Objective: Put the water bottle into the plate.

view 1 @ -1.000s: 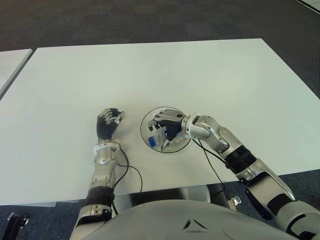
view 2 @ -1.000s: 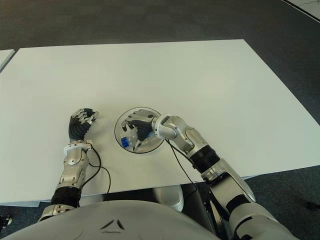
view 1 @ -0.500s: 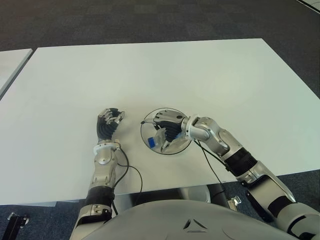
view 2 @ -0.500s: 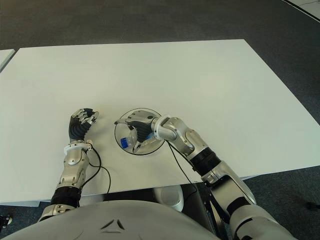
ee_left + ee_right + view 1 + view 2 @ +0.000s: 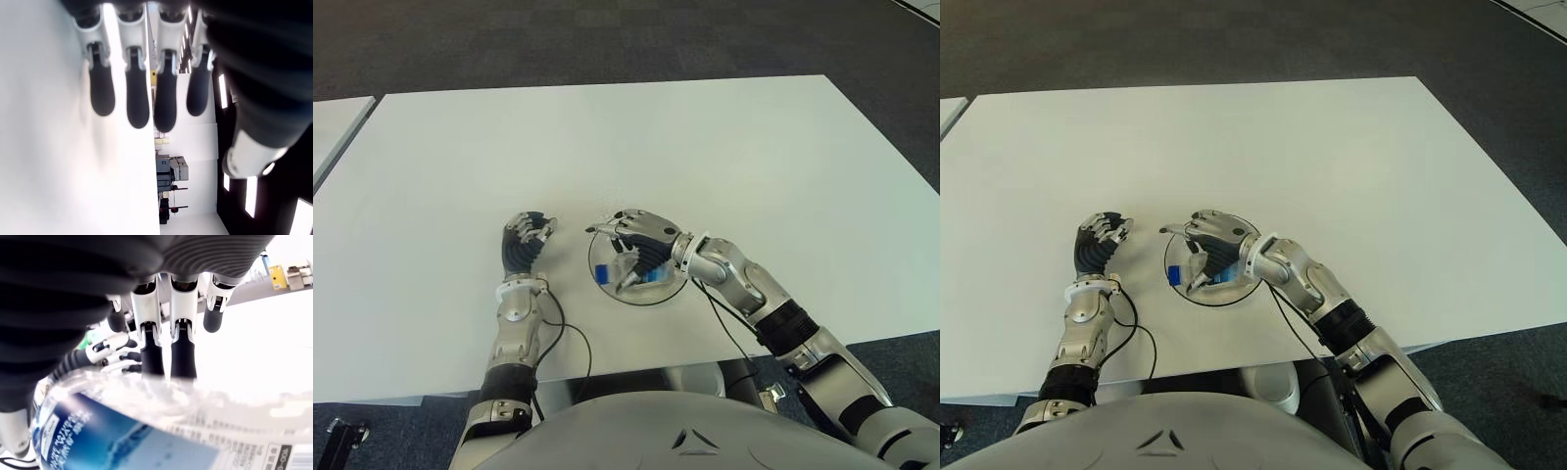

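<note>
The water bottle (image 5: 630,275) is clear, with a blue cap and a blue label. It lies on its side inside the round clear plate (image 5: 646,303) near the table's front edge. My right hand (image 5: 628,235) hovers just over the bottle, fingers spread and lifted off it, the index finger pointing left. The right wrist view shows the bottle (image 5: 146,431) close beneath the palm, the straightened fingers (image 5: 182,347) reaching past it and not wrapped around it. My left hand (image 5: 526,243) shows to the left of the plate, holding nothing, its fingers (image 5: 137,93) loose.
The white table (image 5: 705,147) stretches wide behind and to both sides of the plate. A second white table's corner (image 5: 333,122) shows at the far left. A black cable (image 5: 576,345) loops near my left forearm. Dark carpet surrounds the tables.
My right hand has let go of the bottle: its fingers uncurled and rose off it. The bottle now lies flatter in the plate, cap to the left. The left hand stayed still.
</note>
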`<state>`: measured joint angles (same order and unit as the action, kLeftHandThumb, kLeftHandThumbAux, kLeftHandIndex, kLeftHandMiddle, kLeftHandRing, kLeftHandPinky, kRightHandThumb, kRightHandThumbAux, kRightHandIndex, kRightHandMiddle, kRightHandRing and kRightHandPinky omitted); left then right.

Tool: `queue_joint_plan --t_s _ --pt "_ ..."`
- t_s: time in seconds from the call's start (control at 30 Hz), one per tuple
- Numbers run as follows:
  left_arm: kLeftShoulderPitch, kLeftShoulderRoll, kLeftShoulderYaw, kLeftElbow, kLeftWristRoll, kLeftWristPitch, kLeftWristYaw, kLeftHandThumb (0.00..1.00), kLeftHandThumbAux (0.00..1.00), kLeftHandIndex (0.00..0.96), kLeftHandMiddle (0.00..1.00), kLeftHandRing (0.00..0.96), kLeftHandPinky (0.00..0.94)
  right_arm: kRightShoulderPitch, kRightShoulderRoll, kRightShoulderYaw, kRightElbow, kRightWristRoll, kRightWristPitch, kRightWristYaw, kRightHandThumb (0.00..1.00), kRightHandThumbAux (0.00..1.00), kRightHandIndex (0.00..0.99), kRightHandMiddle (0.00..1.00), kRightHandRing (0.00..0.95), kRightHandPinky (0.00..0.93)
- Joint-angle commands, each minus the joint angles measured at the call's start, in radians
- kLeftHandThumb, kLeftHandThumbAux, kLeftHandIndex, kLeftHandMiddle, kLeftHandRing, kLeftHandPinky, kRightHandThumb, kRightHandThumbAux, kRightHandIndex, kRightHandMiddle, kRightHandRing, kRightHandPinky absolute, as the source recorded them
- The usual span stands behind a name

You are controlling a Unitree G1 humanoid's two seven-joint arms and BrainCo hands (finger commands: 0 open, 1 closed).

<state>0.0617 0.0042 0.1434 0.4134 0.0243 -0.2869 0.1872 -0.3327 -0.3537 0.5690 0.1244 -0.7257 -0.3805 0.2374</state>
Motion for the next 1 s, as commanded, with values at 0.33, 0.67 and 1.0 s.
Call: queue_joint_plan --t_s 0.33,0.67,1.0 --pt "0.046 -0.007 -0.004 0.057 0.002 0.068 -0.002 0.709 0.716 0.432 0.504 0.489 0.489 0.008 0.012 -0.010 0.049 -0.125 -0.074 -0.317 0.000 0.485 0.000 0.000 0.000 0.000" --pt "0.043 -0.009 0.002 0.064 -0.009 0.067 -0.006 0.709 0.716 0.432 0.502 0.482 0.479 -0.003 0.013 0.015 0.080 -0.339 -0.015 -0.597 0.000 0.421 0.000 0.000 0.000 0.000" --pt "0.041 -0.011 0.003 0.072 -0.011 0.053 -0.003 0.709 0.716 0.432 0.497 0.480 0.479 0.002 0.029 0.038 0.104 -0.482 0.103 -0.785 0.057 0.284 0.000 0.000 0.000 0.000"
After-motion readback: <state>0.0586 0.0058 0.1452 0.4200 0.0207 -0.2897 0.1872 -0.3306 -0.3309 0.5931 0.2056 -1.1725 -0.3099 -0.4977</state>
